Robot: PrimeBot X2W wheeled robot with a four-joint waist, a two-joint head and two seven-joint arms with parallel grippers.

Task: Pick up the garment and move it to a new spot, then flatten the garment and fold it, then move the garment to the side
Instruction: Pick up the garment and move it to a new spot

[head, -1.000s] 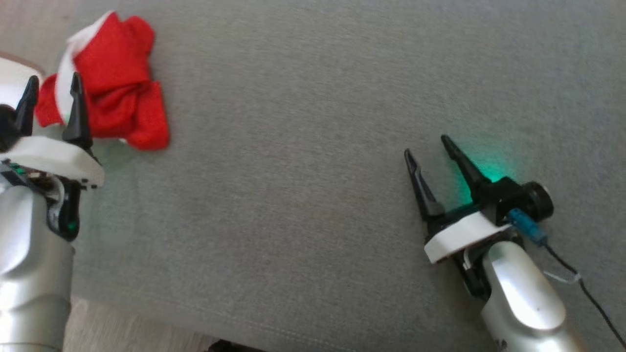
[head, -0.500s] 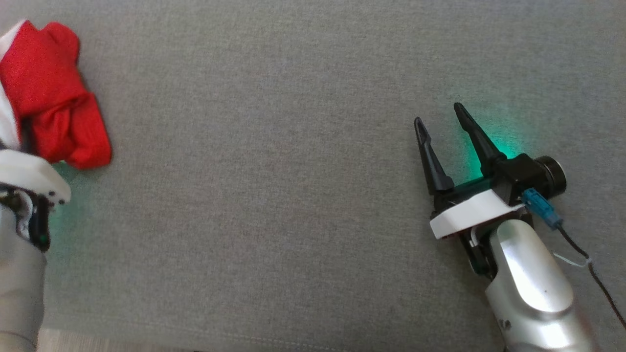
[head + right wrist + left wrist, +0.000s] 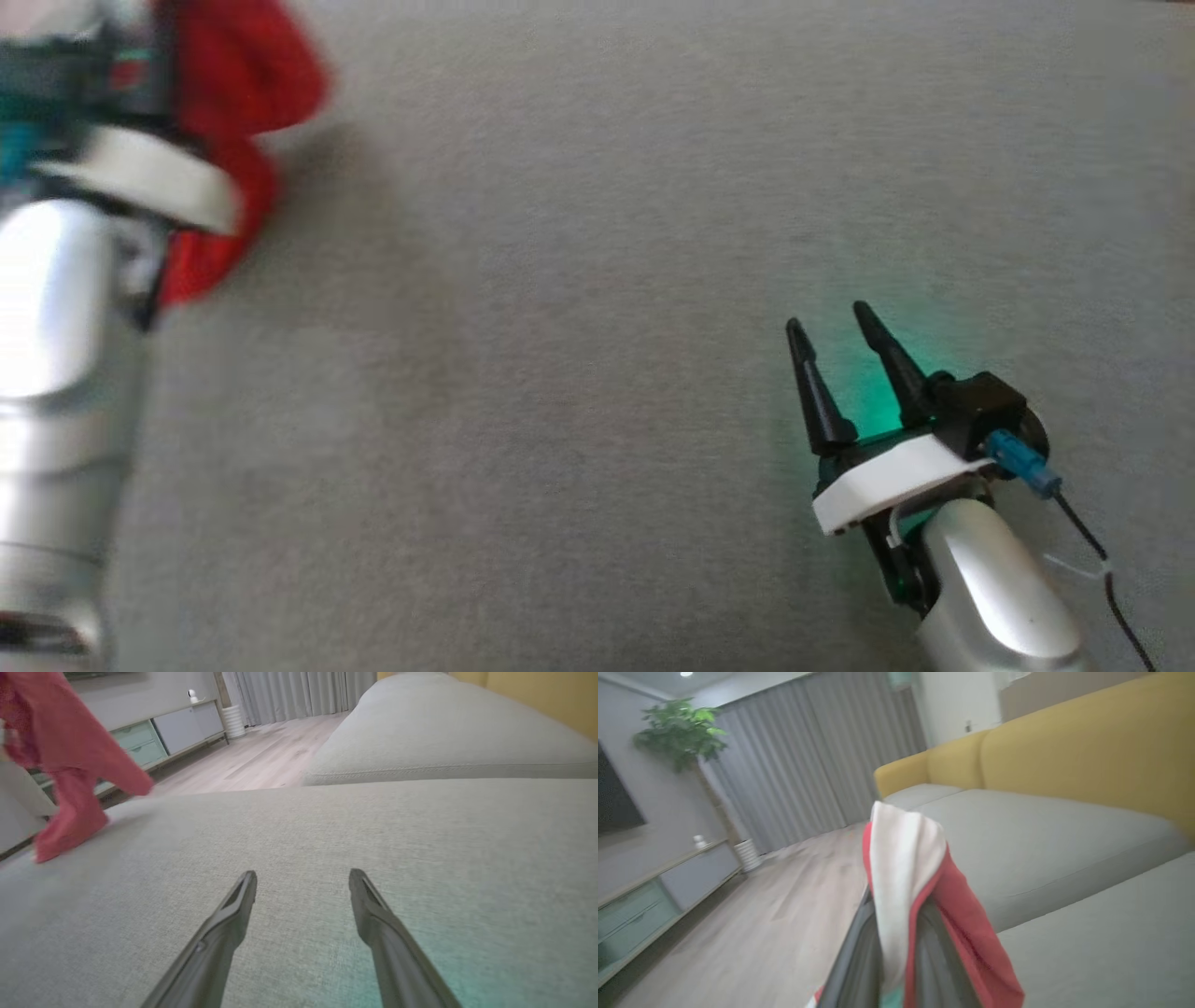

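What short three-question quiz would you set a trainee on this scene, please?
1. True or false: the right gripper is open and empty.
2. What holds the garment? A the left gripper; B the right gripper; C nothing.
3. Fill in: the right gripper is above a grey sofa ____.
Key: 1 true; 2 A; 3 cushion.

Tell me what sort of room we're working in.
Likely a home living room: a grey-cushioned sofa with yellow backrest, a leafy green potted plant beside grey floor-length curtains, and a low pale cabinet.
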